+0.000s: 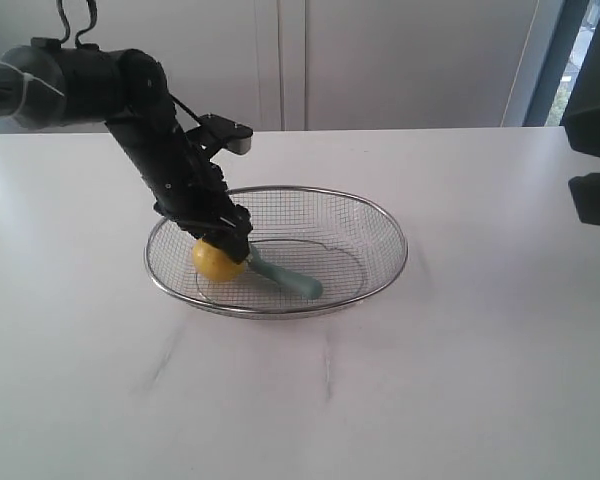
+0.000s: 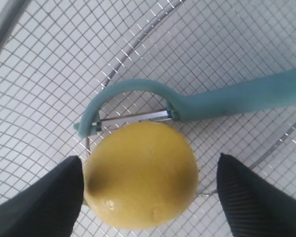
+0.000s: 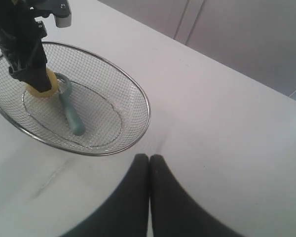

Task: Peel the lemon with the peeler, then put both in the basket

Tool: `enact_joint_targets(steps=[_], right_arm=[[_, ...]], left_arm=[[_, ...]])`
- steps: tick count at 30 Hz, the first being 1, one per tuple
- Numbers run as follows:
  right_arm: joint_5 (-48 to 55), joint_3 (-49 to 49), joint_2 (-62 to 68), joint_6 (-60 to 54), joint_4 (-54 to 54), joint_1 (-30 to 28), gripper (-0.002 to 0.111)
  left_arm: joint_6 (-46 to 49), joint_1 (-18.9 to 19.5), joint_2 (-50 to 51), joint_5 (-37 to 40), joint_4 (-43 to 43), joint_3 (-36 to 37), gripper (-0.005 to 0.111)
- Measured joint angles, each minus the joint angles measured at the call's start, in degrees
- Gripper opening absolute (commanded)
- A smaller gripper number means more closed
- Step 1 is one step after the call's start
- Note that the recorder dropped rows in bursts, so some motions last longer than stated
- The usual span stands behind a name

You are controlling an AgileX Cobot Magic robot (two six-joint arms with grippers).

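Observation:
The yellow lemon (image 1: 217,262) (image 2: 140,175) lies in the left part of the silver wire basket (image 1: 404,250), on its mesh floor. Beside it lies the teal peeler (image 1: 292,281) (image 2: 227,101), with its blade head against the lemon and its handle pointing toward the basket's middle. My left gripper (image 1: 227,248) (image 2: 148,163) reaches down into the basket and stands open astride the lemon. One finger (image 2: 49,197) is at the fruit's skin; the other finger (image 2: 251,197) stands clear of it. My right gripper (image 3: 149,159) is shut and empty, above the white table beside the basket (image 3: 148,111).
The white table (image 1: 460,380) spreads around the basket on all sides. Part of the right arm (image 1: 595,190) shows at the right edge of the exterior view. A pale wall with cabinet doors (image 1: 380,60) runs behind the table.

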Motion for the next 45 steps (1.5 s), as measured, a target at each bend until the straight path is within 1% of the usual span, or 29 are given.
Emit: enact_joint_targets(steps=[2, 3, 4, 6, 7, 8, 9, 10, 12, 15, 18, 21, 23, 36, 41, 45], right_arm=[[0.19, 0.00, 0.00, 0.00, -0.10, 0.00, 0.000], [0.32, 0.00, 0.00, 0.00, -0.10, 0.00, 0.000], [0.32, 0.00, 0.00, 0.00, -0.10, 0.00, 0.000], [0.32, 0.00, 0.00, 0.00, -0.10, 0.00, 0.000], [0.32, 0.00, 0.00, 0.00, -0.10, 0.00, 0.000], [0.32, 0.00, 0.00, 0.00, -0.10, 0.00, 0.000], [0.32, 0.00, 0.00, 0.00, -0.10, 0.00, 0.000], [0.32, 0.00, 0.00, 0.00, -0.10, 0.00, 0.000], [0.32, 0.00, -0.15, 0.00, -0.45, 0.00, 0.000], [0.32, 0.00, -1.30, 0.00, -0.59, 0.00, 0.000], [0.32, 0.00, -2.84, 0.00, -0.71, 0.00, 0.000], [-1.26, 0.00, -5.44, 0.00, -0.71, 0.00, 0.000], [-2.58, 0.00, -6.74, 0.00, -0.71, 0.00, 0.000], [-4.32, 2.63, -7.35, 0.00, -0.82, 0.00, 0.000], [-4.41, 2.73, -7.35, 0.00, -0.82, 0.00, 0.000], [-4.53, 2.73, -7.35, 0.00, -0.82, 0.00, 0.000]], left_arm=[[0.00, 0.00, -0.11, 4.18, 0.22, -2.44, 0.067], [0.00, 0.00, -0.34, 5.39, 0.44, -3.27, 0.059], [0.00, 0.00, -1.26, 6.96, 1.20, -4.94, 0.054], [0.00, 0.00, -3.57, 8.74, 2.27, -7.03, 0.035], [-0.30, 0.00, -5.17, 9.35, 3.34, -7.84, 0.029], [-0.89, 0.00, -6.47, 9.66, 4.26, -8.19, 0.019], [-2.47, 0.00, -8.70, 10.15, 7.17, -8.32, 0.014], [-3.41, 0.00, -9.53, 10.68, 8.70, -8.32, 0.008], [-5.35, 1.11, -12.35, 12.71, 10.69, -8.20, 0.000], [-5.91, 2.62, -16.40, 14.19, 11.14, -5.87, 0.000], [-6.00, 2.98, -20.65, 14.57, 11.56, -2.42, 0.000], [-6.00, 3.00, -26.70, 14.60, 11.67, 4.19, 0.000], [-6.13, 3.00, -31.08, 13.69, 11.80, 8.44, 0.000], [-10.72, 3.10, -56.18, 7.01, 11.95, 25.04, 0.000], [-11.27, 3.10, -62.17, 5.82, 12.04, 29.79, 0.000], [-11.35, 3.10, -63.44, 6.49, 12.08, 30.51, 0.000]])
